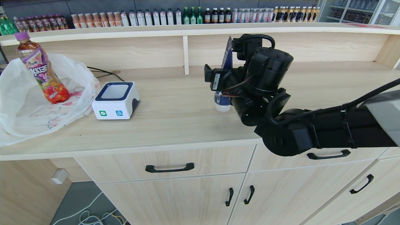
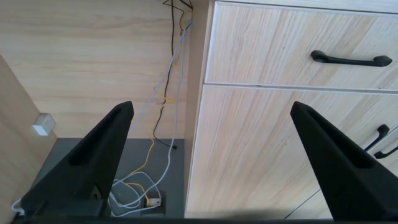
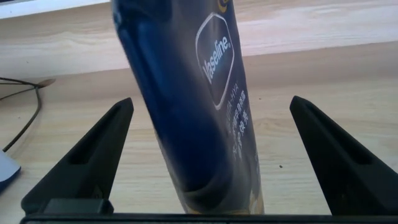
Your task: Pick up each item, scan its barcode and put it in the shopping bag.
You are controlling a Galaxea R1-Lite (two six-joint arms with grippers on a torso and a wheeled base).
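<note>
Right wrist view | right hand (image 3: 209,99) released, straddling blue tube (image 3: 180,130) | left hand (image 2: 210,104) released

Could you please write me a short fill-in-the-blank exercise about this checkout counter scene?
1. The drink bottle sits ____ the shopping bag.
2. The right gripper is ____ around the blue tube.
3. The scanner sits on the counter, to the robot's ____ of the blue tube.
Missing words: inside; open; left.
</note>
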